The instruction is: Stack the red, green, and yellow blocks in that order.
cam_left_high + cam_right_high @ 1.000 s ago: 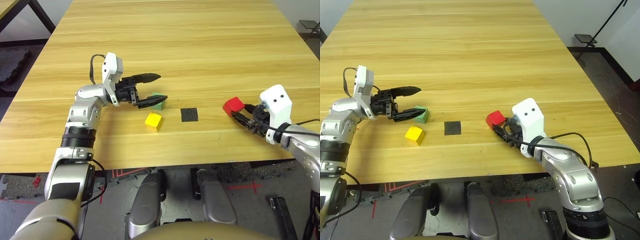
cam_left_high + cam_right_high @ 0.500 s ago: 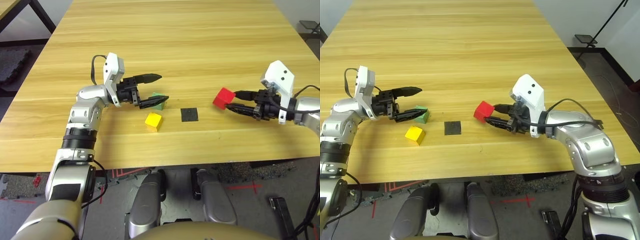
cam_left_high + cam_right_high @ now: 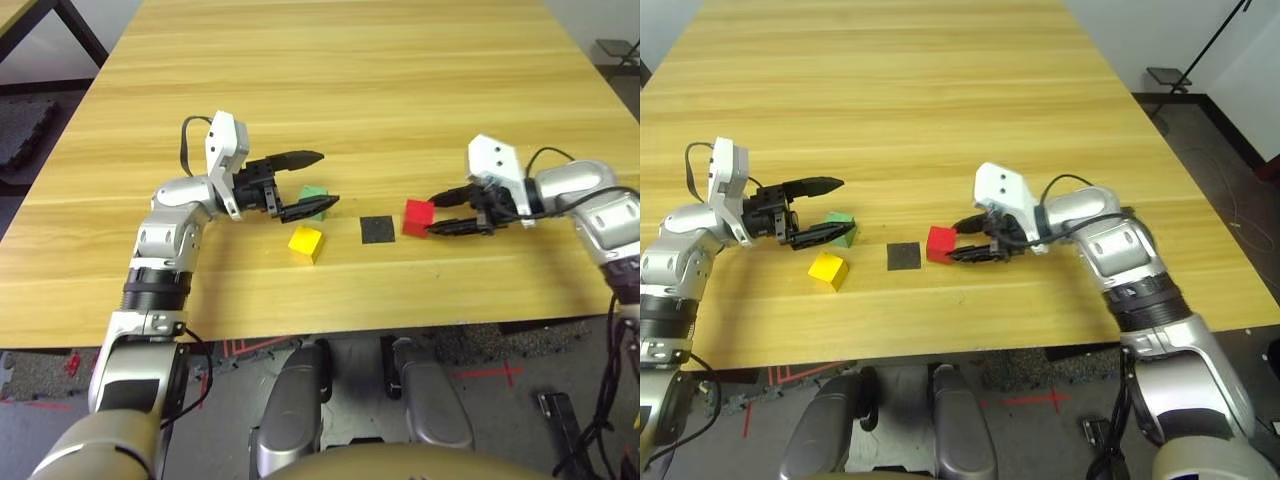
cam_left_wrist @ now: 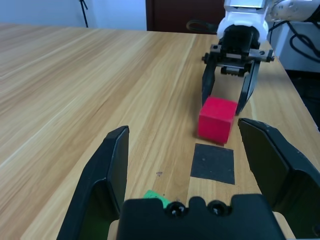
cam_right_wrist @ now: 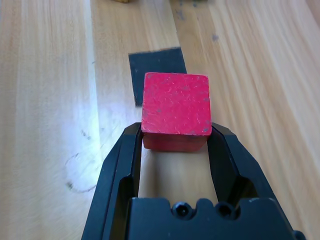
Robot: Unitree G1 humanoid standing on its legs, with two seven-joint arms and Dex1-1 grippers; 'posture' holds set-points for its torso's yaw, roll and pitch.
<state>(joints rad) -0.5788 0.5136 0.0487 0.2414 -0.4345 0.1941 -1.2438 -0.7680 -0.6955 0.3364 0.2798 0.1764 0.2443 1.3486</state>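
right gripper (image 3: 432,214): clamped on red block (image 3: 418,217), just beside black patch (image 3: 377,229)
left gripper (image 3: 322,178): fingers wide apart, holds nothing; above green block (image 3: 314,200)
yellow block (image 3: 306,242): on table (image 3: 330,90), near green block

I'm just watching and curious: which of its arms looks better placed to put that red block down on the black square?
The right. Its gripper is shut on the red block, right beside the black square. The left gripper is open by the green block.
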